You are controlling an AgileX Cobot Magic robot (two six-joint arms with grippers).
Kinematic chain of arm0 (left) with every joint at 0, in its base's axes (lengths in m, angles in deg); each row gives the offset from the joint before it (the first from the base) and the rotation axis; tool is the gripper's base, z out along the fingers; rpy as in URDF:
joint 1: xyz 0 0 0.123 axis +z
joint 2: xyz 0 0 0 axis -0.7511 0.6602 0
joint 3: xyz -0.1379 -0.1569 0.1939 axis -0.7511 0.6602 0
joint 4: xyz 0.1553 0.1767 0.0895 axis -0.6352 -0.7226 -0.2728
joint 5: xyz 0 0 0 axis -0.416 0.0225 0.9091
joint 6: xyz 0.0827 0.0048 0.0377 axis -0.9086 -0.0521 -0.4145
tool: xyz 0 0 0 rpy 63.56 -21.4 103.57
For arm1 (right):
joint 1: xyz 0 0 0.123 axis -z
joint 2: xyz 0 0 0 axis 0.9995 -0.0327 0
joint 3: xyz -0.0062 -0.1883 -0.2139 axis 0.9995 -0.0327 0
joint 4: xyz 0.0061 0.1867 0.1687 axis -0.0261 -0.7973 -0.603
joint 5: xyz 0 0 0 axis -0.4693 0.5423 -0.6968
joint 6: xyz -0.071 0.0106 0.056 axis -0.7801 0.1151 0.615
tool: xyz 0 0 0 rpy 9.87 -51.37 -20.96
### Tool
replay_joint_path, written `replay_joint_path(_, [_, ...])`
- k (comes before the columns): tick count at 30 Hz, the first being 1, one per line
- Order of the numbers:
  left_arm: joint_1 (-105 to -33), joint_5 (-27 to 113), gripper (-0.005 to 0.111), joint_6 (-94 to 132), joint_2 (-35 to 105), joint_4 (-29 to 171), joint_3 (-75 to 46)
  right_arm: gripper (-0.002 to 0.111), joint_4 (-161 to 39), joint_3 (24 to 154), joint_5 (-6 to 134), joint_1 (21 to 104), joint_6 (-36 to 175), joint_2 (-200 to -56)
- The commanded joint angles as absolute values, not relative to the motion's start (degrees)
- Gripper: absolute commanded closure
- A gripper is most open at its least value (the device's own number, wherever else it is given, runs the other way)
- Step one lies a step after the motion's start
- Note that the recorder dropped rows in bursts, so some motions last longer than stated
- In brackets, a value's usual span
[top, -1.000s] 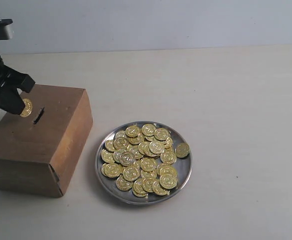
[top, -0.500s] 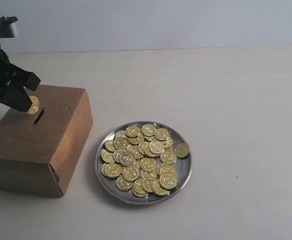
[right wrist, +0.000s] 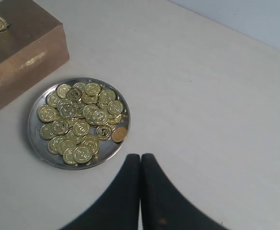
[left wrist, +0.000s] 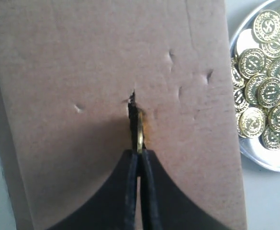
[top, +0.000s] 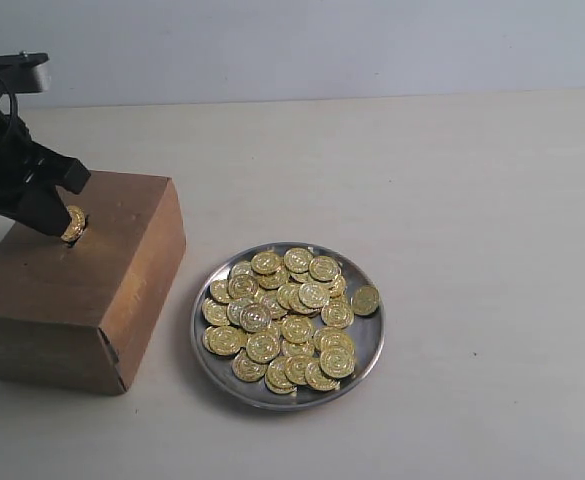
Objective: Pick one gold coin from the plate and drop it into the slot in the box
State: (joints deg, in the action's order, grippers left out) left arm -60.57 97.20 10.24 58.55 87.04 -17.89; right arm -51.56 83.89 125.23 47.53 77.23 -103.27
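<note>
The brown box (top: 92,290) stands at the left, with its dark slot (left wrist: 132,103) cut in the top face. My left gripper (top: 60,222) is shut on a gold coin (top: 73,224), held edge-on with its lower edge in the slot (top: 80,232). In the left wrist view the coin (left wrist: 140,132) sticks out from the black fingertips (left wrist: 131,160) into the slit. The silver plate (top: 367,345) lies right of the box, heaped with several gold coins (top: 287,315). My right gripper (right wrist: 140,157) hangs shut and empty, above the table beside the plate (right wrist: 34,136).
The pale tabletop (top: 472,200) stretches to the right and behind the plate. A light wall (top: 322,45) closes the back. In the right wrist view the box (right wrist: 20,52) shows beyond the plate.
My left gripper has carried the coin to the right and down over the box top, from beside the slot until its edge sits in the slot. The right gripper is unchanged.
</note>
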Motion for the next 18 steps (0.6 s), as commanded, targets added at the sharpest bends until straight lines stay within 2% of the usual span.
replay_joint_path(1, [-60.8,96.6,0.107,10.1,58.5,87.4,-18.3,0.108,-51.8,83.7,124.4,47.5,77.1,-103.0])
replay_joint_path(4, [-60.8,96.6,0.105,10.1,58.5,87.3,-18.3,0.108,-51.8,83.7,124.4,47.5,77.1,-103.0])
replay_joint_path(6, [-60.8,96.6,0.099,10.1,58.5,87.2,-18.3,0.108,-51.8,83.7,124.4,47.5,77.1,-103.0])
replay_joint_path(11, [-60.8,96.6,0.065,10.1,58.5,87.0,-18.3,0.108,-51.8,83.7,124.4,47.5,77.1,-103.0])
replay_joint_path(13, [-60.8,97.2,0.054,9.8,58.5,86.9,-18.3,0.108,-51.8,83.7,124.4,47.5,77.1,-103.0])
replay_joint_path(15, [-60.8,97.2,0.054,8.9,57.9,86.9,-18.3,0.108,-51.8,83.7,123.6,47.5,76.5,-102.9])
replay_joint_path(16, [-60.8,97.2,0.058,8.9,57.1,86.9,-18.3,0.108,-51.8,83.7,122.1,47.5,75.7,-102.4])
replay_joint_path(18, [-60.8,96.2,0.077,8.9,54.7,87.8,-18.3,0.108,-51.8,83.6,118.3,47.5,75.4,-100.6])
